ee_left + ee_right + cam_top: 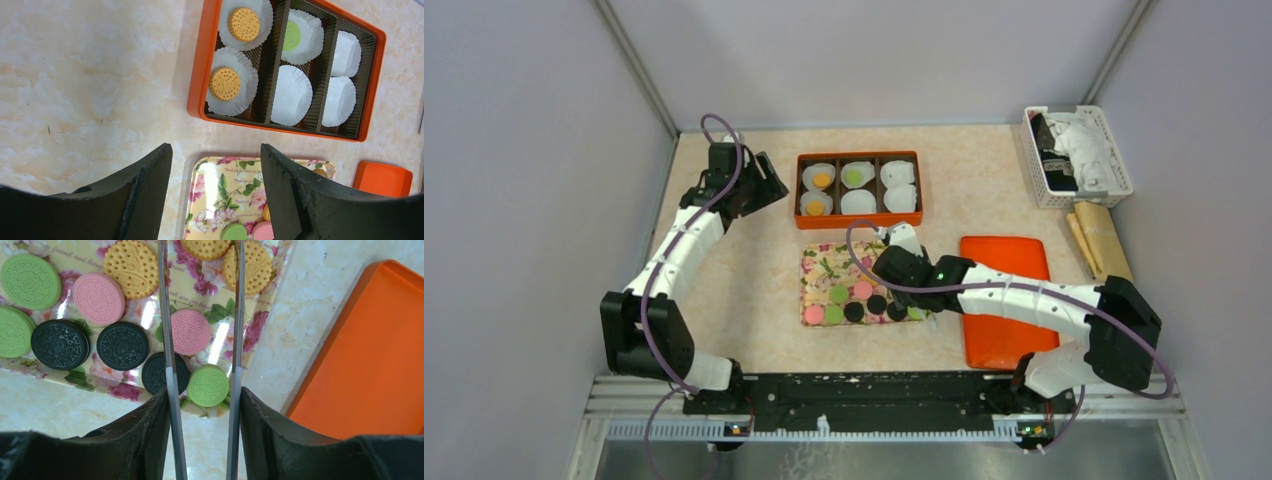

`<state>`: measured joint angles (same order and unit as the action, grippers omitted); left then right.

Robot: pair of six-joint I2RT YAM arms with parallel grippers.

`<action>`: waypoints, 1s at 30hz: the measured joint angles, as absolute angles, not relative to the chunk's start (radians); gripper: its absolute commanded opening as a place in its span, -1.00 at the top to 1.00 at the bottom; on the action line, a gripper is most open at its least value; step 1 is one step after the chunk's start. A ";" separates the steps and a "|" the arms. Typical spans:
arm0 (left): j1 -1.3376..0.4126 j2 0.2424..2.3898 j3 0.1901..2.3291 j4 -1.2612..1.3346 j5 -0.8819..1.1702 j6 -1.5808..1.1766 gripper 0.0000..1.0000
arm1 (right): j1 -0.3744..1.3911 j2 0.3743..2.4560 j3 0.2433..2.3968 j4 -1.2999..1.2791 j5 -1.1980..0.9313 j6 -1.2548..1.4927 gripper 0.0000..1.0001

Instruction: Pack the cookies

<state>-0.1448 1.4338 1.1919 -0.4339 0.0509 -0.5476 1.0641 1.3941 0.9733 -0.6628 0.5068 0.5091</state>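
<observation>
Your table (744,290) is beige and marbled, inside grey walls. Most of the cookies (856,302) lie on the floral tray (819,262) near the middle. In the orange box (200,75) just beyond it, three of the white paper cups (292,95) hold one each: two orange on the left and a green one in the far middle.

Your right gripper (201,390) hangs over the tray's near right corner. Its thin metal blades (167,340) are spread either side of a pink cookie (190,332), not pinching it. Your left gripper (215,150) hovers left of the box with fingers spread wide, holding nothing. An orange lid (999,345) lies right of the tray.
</observation>
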 measured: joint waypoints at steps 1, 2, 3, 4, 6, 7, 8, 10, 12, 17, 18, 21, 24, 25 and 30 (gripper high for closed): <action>-0.145 1.434 1.192 -0.434 0.051 -0.548 -0.44 | 1.064 1.397 0.973 -0.661 0.507 0.509 0.11; -0.145 1.434 1.192 -0.434 0.048 -0.548 -0.44 | 1.064 1.399 0.973 -0.659 0.507 0.509 0.14; -0.145 1.434 1.192 -0.434 0.047 -0.548 -0.44 | 1.064 1.402 0.973 -0.657 0.507 0.509 0.17; -0.145 1.434 1.192 -0.434 0.044 -0.548 -0.44 | 1.064 1.403 0.973 -0.657 0.506 0.509 0.21; -0.145 1.434 1.192 -0.434 0.044 -0.548 -0.44 | 1.064 1.403 0.973 -0.656 0.507 0.509 0.38; -0.145 1.434 1.192 -0.434 0.044 -0.548 -0.44 | 1.064 1.403 0.973 -0.655 0.507 0.509 0.45; -0.145 1.434 1.192 -0.434 0.044 -0.548 -0.44 | 1.064 1.403 0.973 -0.655 0.507 0.509 0.50; -0.145 1.434 1.192 -0.434 0.044 -0.548 -0.43 | 1.064 1.403 0.974 -0.655 0.507 0.508 0.61; -0.145 1.434 1.192 -0.434 0.044 -0.548 -0.44 | 1.064 1.404 0.981 -0.658 0.506 0.507 0.66; -0.145 1.434 1.192 -0.434 0.044 -0.548 -0.43 | 1.064 1.404 1.028 -0.673 0.505 0.493 0.75; -0.145 1.434 1.192 -0.434 0.044 -0.548 -0.43 | 1.064 1.404 1.039 -0.675 0.505 0.490 0.75; -0.145 1.433 1.192 -0.434 0.044 -0.548 -0.44 | 1.064 1.404 1.082 -0.677 0.505 0.476 0.76; -0.145 1.433 1.192 -0.434 0.043 -0.548 -0.44 | 1.064 1.404 1.124 -0.678 0.508 0.461 0.74; -0.145 1.433 1.192 -0.434 0.042 -0.548 -0.44 | 1.064 1.404 1.136 -0.678 0.510 0.455 0.73; -0.145 1.433 1.192 -0.434 0.038 -0.547 -0.44 | 1.063 1.426 1.222 -0.680 0.553 0.399 0.72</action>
<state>-0.1448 1.4334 1.1919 -0.4335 0.0383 -0.5472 1.0630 1.4258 1.2221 -0.6800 0.5533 0.3988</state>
